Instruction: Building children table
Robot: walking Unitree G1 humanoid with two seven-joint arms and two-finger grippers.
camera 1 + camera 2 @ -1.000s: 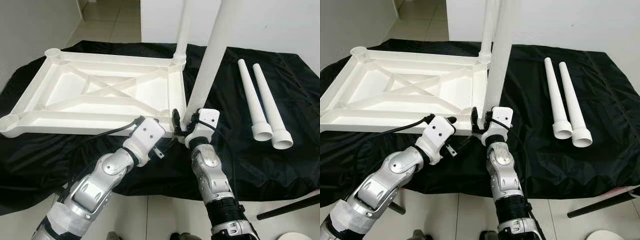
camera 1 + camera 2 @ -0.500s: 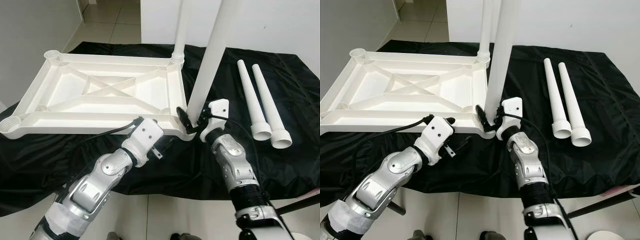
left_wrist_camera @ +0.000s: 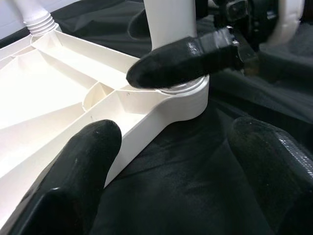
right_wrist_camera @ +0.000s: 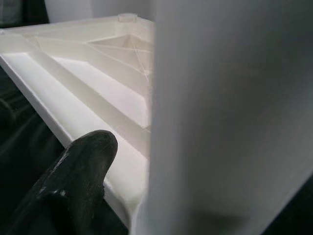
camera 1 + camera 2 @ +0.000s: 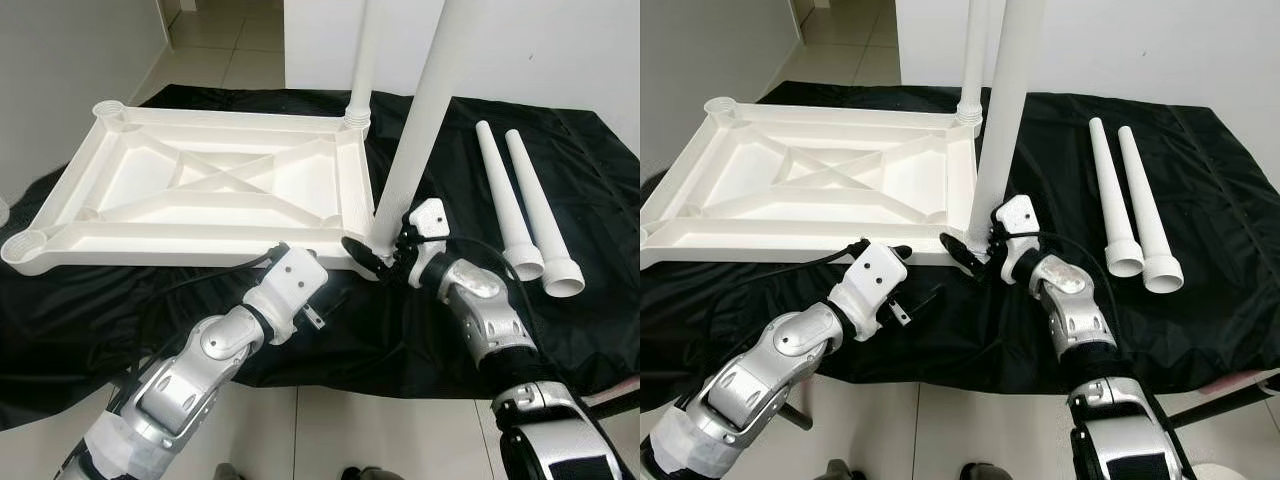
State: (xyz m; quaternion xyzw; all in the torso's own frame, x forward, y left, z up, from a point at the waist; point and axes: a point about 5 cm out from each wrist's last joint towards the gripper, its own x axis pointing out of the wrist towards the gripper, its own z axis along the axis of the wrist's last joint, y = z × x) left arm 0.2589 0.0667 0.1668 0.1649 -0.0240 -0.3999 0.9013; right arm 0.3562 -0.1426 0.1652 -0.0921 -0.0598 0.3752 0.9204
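- Two end effectors work at the near corner of the upturned white tabletop [image 5: 215, 185], which lies on a black cloth [image 5: 470, 330].
- Left end effector [image 3: 171, 161] hovers spread wide and empty, just short of the corner socket [image 3: 183, 98].
- Right end effector [image 5: 383, 262] stands open around the base of the upright table leg [image 5: 412, 130] standing in that socket.
- To do the step well, keep the leg plumb and turn or press it evenly until it seats.
- Farther back, another leg [image 5: 363, 60] stands in the far corner; two loose legs [image 5: 525, 205] lie on the cloth to the right.
- Both upright legs are cut off above; how deep the near one sits is hidden.
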